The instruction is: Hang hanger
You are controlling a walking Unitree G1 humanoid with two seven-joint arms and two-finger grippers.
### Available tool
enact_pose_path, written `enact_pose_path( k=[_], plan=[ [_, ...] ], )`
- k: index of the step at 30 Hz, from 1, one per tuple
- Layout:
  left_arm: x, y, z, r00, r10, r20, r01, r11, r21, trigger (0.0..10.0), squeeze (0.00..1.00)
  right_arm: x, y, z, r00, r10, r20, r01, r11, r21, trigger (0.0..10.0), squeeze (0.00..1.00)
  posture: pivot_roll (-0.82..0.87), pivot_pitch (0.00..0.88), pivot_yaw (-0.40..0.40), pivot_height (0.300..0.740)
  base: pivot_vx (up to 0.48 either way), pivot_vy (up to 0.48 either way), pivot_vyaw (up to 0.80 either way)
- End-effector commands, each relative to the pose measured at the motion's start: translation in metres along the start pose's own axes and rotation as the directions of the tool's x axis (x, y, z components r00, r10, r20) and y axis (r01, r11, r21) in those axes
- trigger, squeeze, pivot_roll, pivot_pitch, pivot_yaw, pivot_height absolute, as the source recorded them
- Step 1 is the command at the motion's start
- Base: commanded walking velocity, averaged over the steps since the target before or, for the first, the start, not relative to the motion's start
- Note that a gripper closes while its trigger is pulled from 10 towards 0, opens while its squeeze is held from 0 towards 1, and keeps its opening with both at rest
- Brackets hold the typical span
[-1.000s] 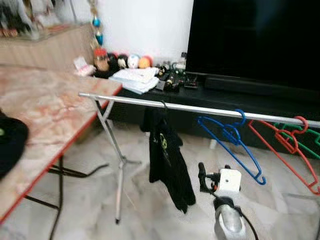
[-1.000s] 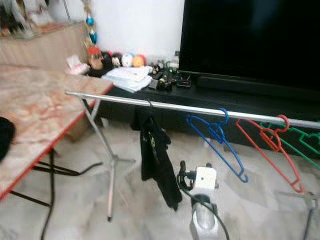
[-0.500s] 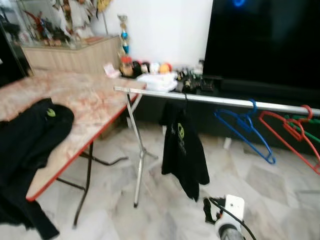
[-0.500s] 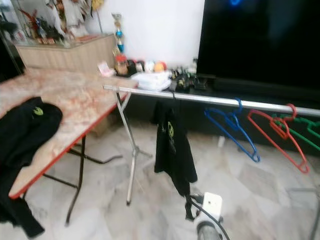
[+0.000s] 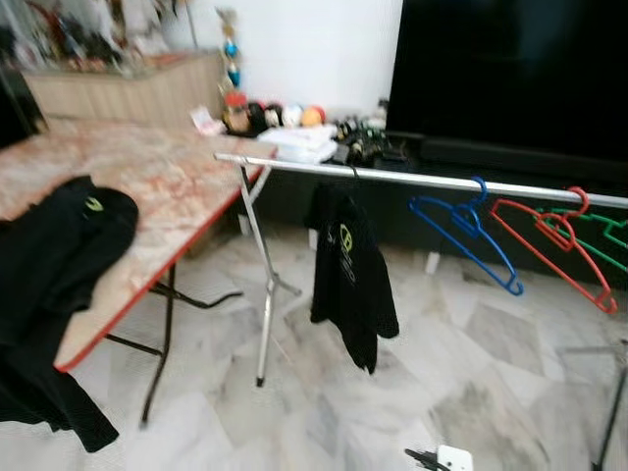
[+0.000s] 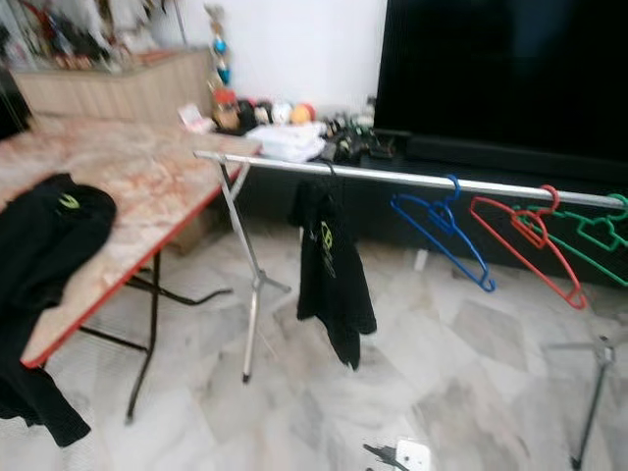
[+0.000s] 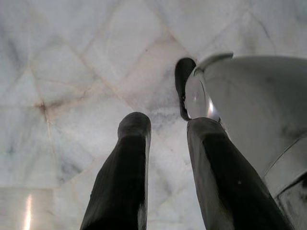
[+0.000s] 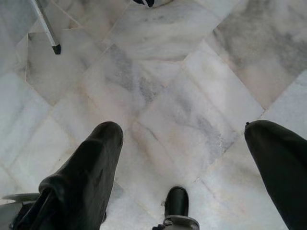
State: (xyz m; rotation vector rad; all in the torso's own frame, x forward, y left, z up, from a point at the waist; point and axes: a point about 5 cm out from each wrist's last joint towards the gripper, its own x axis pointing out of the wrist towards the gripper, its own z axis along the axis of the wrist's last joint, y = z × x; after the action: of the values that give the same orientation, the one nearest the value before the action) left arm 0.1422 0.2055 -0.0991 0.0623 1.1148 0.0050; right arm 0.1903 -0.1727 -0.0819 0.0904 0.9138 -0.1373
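A silver clothes rail (image 5: 422, 179) runs across the room on thin legs. A black shirt (image 5: 351, 267) hangs from it on a hanger near its left end. Further right on the rail hang three bare hangers: blue (image 5: 464, 230), red (image 5: 555, 246) and green (image 5: 606, 232). My right gripper (image 8: 181, 128) is low over the marble floor, open, with nothing between its fingers; its white wrist (image 5: 454, 457) peeks in at the bottom edge. My left gripper (image 7: 167, 124) hangs beside my silver body, fingers close together and holding nothing.
A marble-topped folding table (image 5: 167, 186) stands at the left with a black garment (image 5: 54, 265) draped over its near edge. Behind the rail are a low black TV bench (image 5: 442, 157) with small items and a large dark screen (image 5: 510, 69). Open marble floor (image 5: 324, 412) lies before the rail.
The camera has pulled back from the rail, bringing more of the table and black garment into view. My right arm has dropped from beside the shirt to the picture's bottom edge.
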Motion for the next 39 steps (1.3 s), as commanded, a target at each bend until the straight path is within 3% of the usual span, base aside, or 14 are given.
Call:
enact_pose_path(
  k=[1,8,19,28,39],
  plan=[
    [0.000,0.004,0.004,1.000,0.014,0.007,-0.014,1.000,0.012,10.0,0.00,0.000,-0.002,-0.003,1.000,-0.003,-0.018,0.002,1.000,-0.019,10.0,0.00,0.09,0.000,0.027,0.740,0.000,0.000,-0.80],
    [0.000,0.004,0.006,1.000,0.023,0.011,-0.024,0.997,0.068,10.0,0.00,-0.002,-0.009,-0.013,0.998,-0.002,-0.062,-0.002,0.998,-0.070,10.0,0.00,0.10,0.000,0.021,0.740,0.000,-0.070,-0.79],
    [0.000,0.003,0.003,0.999,0.034,0.000,-0.034,0.998,0.054,10.0,0.00,-0.004,-0.011,-0.020,0.996,0.018,-0.087,-0.030,0.990,-0.140,10.0,0.00,0.07,0.000,0.031,0.740,0.000,-0.179,-0.79],
    [0.000,0.003,0.002,0.999,0.036,0.003,-0.037,0.998,0.050,10.0,0.00,-0.008,-0.015,-0.035,0.993,0.004,-0.120,-0.021,0.990,-0.141,10.0,0.00,0.08,0.000,0.034,0.740,0.000,0.000,-0.79],
    [0.000,0.004,0.002,0.999,0.037,0.012,-0.037,0.998,0.043,10.0,0.00,-0.007,-0.009,-0.032,0.993,0.008,-0.118,-0.025,0.989,-0.144,10.0,0.00,0.08,0.000,0.036,0.740,0.000,0.000,-0.79]
  ],
)
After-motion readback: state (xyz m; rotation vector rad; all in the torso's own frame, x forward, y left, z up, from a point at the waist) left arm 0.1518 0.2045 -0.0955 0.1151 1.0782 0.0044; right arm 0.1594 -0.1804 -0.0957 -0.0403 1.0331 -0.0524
